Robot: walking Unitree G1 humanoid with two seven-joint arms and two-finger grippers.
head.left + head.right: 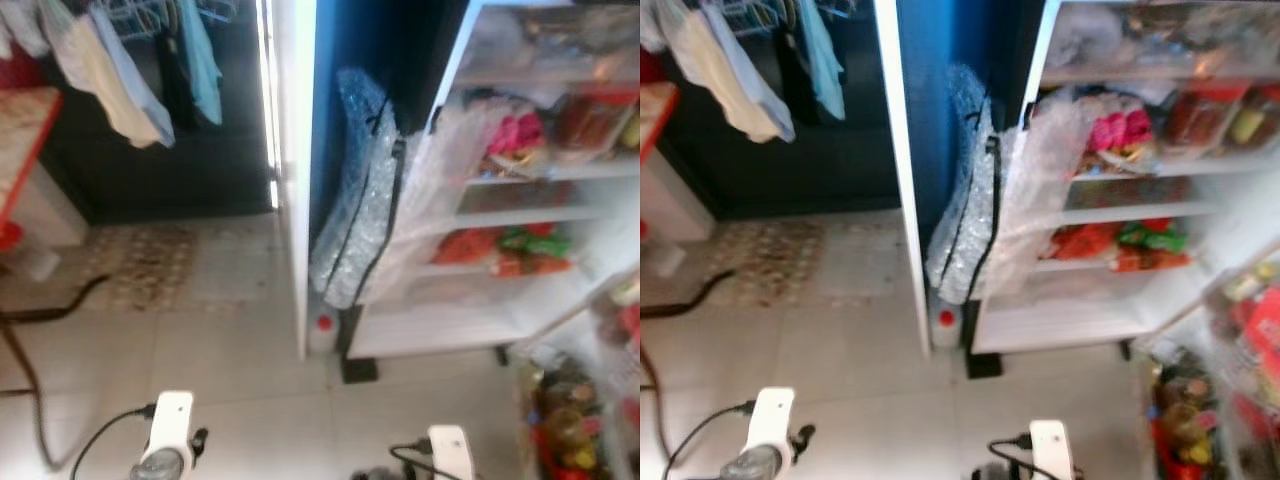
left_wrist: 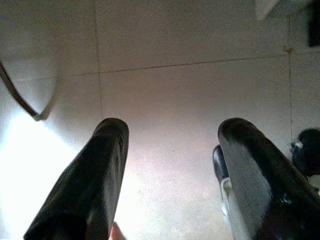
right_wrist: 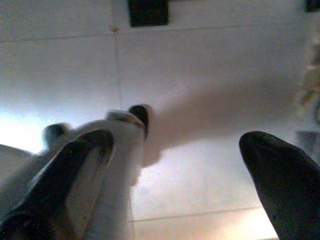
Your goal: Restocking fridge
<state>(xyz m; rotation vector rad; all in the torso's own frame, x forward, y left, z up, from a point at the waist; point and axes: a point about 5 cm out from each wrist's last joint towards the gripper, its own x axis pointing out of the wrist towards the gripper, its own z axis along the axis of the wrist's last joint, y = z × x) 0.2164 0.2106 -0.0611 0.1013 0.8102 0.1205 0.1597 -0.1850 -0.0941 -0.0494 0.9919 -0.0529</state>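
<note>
The robot is facing the open fridge [image 1: 520, 300] to the right; left gripper [image 2: 172, 150] and right gripper [image 3: 190, 160] are hanging spread, empty. Next: fetching stock, likely.

The left gripper [image 2: 170, 150] hangs over a pale tiled floor [image 2: 190, 45], its two long black fingers [image 2: 92, 185] spread wide apart with bare tile showing in the gap between them. Thin grout lines cross the floor, one running nearly level across the upper half of the frame and one upright at the upper left. A dark thin furniture leg curves in from the left edge and casts a soft shadow beside it. A strong white glare washes out the lower left. At the lower right, just beside the right-hand finger, sits a rounded black and grey shape [image 2: 222, 175], possibly part of the robot itself.
</note>
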